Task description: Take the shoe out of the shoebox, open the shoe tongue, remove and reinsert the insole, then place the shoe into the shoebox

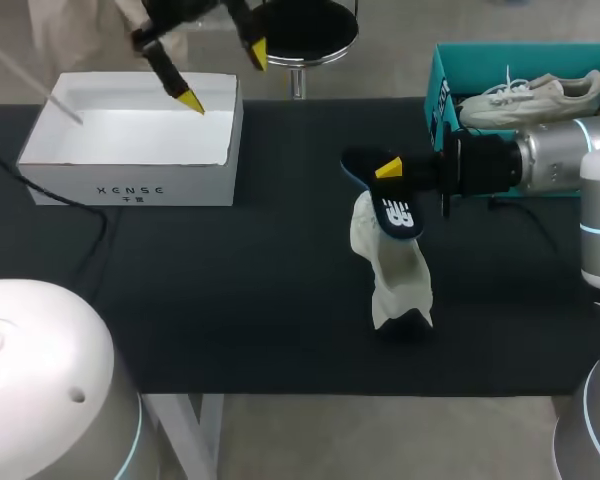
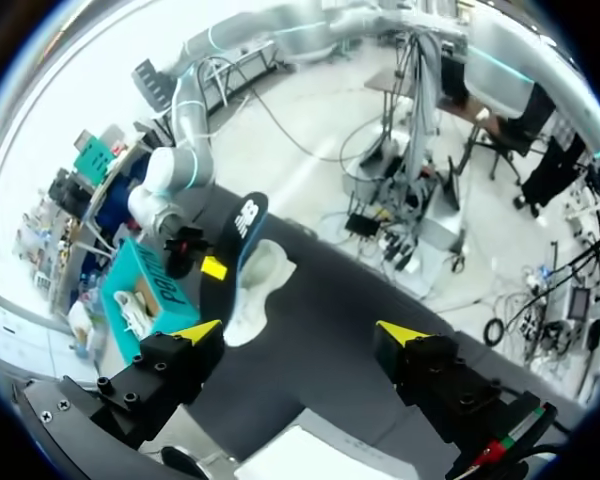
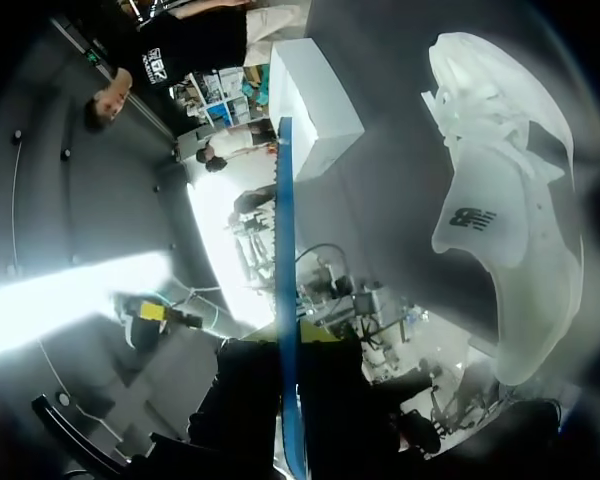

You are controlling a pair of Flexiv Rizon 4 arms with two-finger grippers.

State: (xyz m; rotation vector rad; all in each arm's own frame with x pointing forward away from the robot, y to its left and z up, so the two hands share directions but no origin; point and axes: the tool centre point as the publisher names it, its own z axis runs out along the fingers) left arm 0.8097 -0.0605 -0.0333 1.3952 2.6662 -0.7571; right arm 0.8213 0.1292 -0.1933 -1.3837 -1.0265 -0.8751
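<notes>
Two arms: your left one comes in over the white box, your right one from the right side toward the table's middle.
Left gripper (image 1: 223, 76): it hangs above the box (image 1: 130, 185), jaws spread wide with nothing between them.
Right gripper (image 1: 388, 168): its fingers are clamped on the insole (image 1: 400, 212) from both sides. In the right wrist view you see the insole edge-on, running out from between the fingers.
Insole: dark, with a white logo on its face. It is held off the table, out of the shoe. In the head view its lower end overlaps the shoe's top, and you cannot tell whether the two touch.
Shoe (image 1: 392, 270): white, it sits on the black table (image 1: 230, 300) under and just beside the right gripper. It is outside both boxes and well apart from the white one.
Box: white, open-topped, with its inside bare. It sits at the table's far left.
Teal box (image 1: 442, 95): it sits at the far right, behind your right arm, with a second shoe (image 1: 530, 95) lying in it, laces showing.
</notes>
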